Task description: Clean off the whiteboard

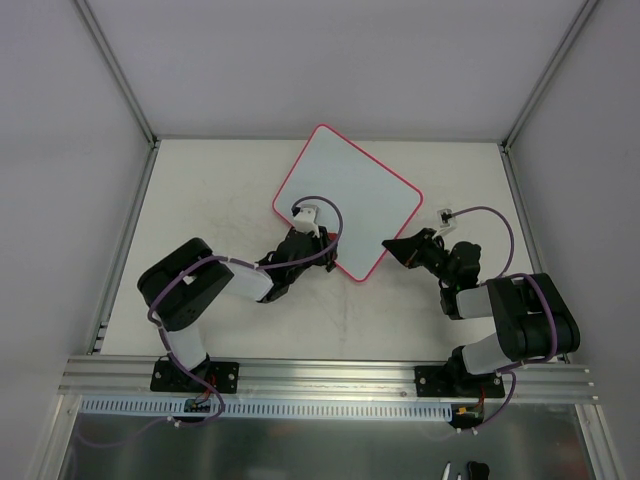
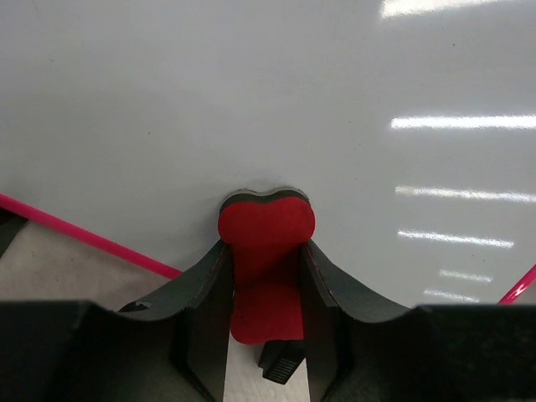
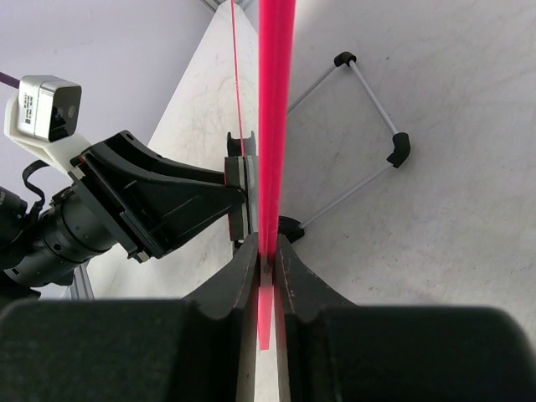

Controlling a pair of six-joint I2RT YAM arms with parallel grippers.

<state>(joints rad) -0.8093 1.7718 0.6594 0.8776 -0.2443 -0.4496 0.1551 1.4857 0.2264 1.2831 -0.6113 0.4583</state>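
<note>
Right fingers (image 3: 240, 289) are clamping the whiteboard (image 1: 345, 195) by its thin rim, held between them; the board is likely handling light, stiff, slick-faced. Left fingers (image 2: 205, 314) are pinching the red eraser (image 2: 266, 239) between them.

Left tool (image 2: 266, 251) clamped, right tool (image 3: 266, 247) clamped, facing inward

The whiteboard (image 2: 251, 100) looks glossy and smooth, the red eraser (image 2: 266, 251) matt

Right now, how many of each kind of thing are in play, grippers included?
whiteboard: 1
red eraser: 1
grippers: 2, left gripper and right gripper
Total: 4
</note>
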